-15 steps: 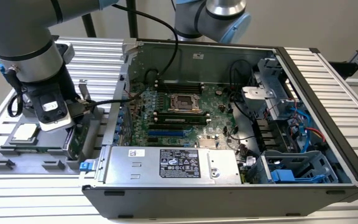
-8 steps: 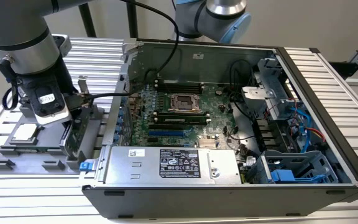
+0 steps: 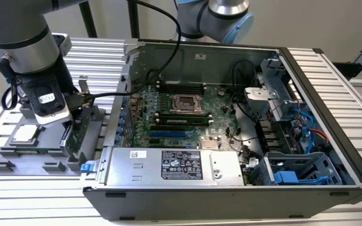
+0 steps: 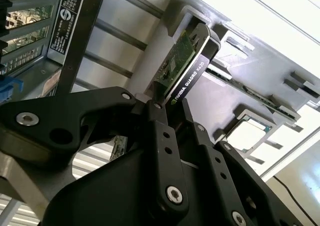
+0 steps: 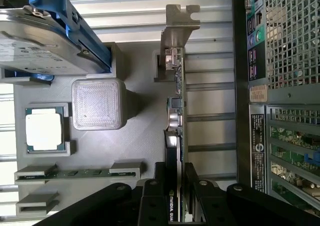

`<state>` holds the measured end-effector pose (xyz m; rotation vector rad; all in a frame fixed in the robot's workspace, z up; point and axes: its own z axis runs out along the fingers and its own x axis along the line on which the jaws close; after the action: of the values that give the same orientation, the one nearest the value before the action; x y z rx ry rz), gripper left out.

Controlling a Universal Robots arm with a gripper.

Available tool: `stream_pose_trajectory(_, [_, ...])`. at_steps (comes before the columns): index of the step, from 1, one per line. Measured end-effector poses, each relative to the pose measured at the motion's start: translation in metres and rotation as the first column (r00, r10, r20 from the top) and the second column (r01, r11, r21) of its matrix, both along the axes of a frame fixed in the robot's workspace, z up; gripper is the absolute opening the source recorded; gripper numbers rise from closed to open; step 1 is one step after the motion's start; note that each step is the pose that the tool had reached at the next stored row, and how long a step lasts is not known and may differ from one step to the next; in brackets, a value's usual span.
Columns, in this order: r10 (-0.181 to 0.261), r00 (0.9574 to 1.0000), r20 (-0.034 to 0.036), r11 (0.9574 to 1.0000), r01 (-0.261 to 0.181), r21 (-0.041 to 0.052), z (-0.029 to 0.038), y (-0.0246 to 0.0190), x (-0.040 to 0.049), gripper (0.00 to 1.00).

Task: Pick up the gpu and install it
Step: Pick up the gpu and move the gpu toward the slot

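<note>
Gripper (image 5: 176, 186) is down on the gpu (image 5: 176, 110). In both wrist views the fingers (image 4: 159, 121) sit on either face of the card and look clamped on it. The gpu is upright on edge in its slot in the grey holder (image 5: 135, 60) on the table (image 3: 30, 193), beside the case (image 3: 231, 197). Grasp looks done. Lift and install are not: the blue board slot (image 3: 168, 134) is bare.
</note>
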<state>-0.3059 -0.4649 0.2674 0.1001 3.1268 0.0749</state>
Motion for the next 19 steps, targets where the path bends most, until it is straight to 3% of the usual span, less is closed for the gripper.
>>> stream_pose_trajectory(8, [0.0, 1.0, -0.0003, 1.0, 0.0, -0.0001, 0.001, 0.0, 0.0, 0.0])
stream_pose_trajectory(11, [0.0, 1.0, -0.0002, 1.0, 0.0, 0.006, 0.0051, 0.0, 0.0, 0.0])
stream_pose_trajectory(14, [0.0, 1.0, -0.0002, 0.9998, 0.0, 0.0188, 0.0099, -0.0001, 0.0, 0.0])
stream_pose_trajectory(19, [0.0, 1.0, -0.0002, 0.9984, 0.0, 0.0569, 0.0161, -0.0001, 0.0, 0.0])
